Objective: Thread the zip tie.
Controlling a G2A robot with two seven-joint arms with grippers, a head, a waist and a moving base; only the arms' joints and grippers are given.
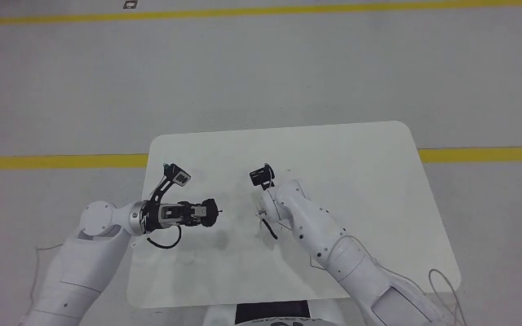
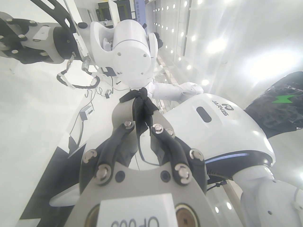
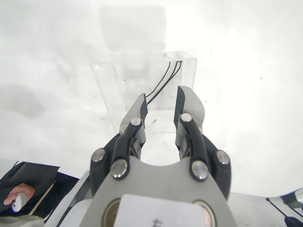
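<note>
Glossy clear plastic box [image 3: 132, 79] holds black plastic zip ties [image 3: 163, 81].

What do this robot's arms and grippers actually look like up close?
The left arm and right arm are smooth, rounded white shells. The left gripper and right gripper match: grey metal plates, black linkage bars, silver rivets, ribbed black pads. A black cable hangs at the left wrist.
</note>
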